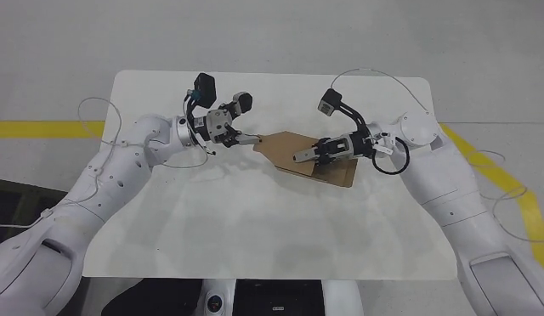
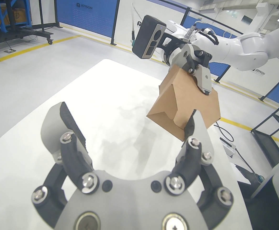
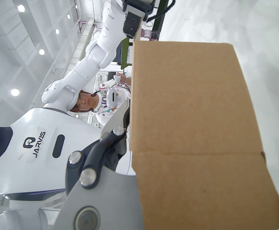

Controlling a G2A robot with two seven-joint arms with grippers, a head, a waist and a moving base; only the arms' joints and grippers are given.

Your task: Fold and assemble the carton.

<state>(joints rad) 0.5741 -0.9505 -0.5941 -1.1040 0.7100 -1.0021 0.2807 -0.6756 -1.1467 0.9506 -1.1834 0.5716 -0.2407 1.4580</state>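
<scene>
Carton [image 1: 276,146] over white table [image 1: 255,222], yellow-lined grey floor [image 1: 255,19]

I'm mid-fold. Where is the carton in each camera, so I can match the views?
Top view: carton at the middle of the table, between the arms.
Left wrist view: carton just beyond the open left gripper.
Right wrist view: carton close up, against the right gripper shut on it.
Shared landmark: the left gripper at the carton's end opposite the right gripper.

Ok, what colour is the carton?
The carton is plain brown, clearest in the right wrist view.
</scene>
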